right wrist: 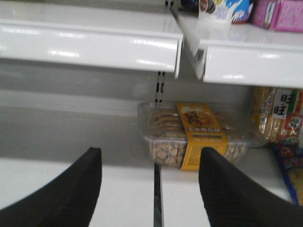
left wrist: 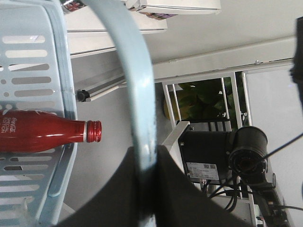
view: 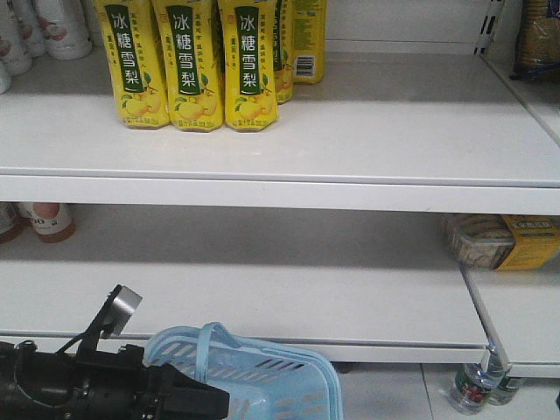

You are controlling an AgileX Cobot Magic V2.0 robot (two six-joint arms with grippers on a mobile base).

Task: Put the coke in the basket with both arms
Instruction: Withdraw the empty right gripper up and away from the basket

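With the coke (left wrist: 38, 135) lying in the basket (left wrist: 45, 85), the left hand (left wrist: 144, 189) gripped its handle (left wrist: 135, 80); the right hand (right wrist: 151, 189) hung released. Placement looked complete.

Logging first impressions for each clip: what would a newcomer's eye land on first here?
Probably the row of yellow pear-drink bottles on the upper shelf. Next, the light blue basket low in the front view, its handle clamped in the left gripper, with the red coke lying inside.
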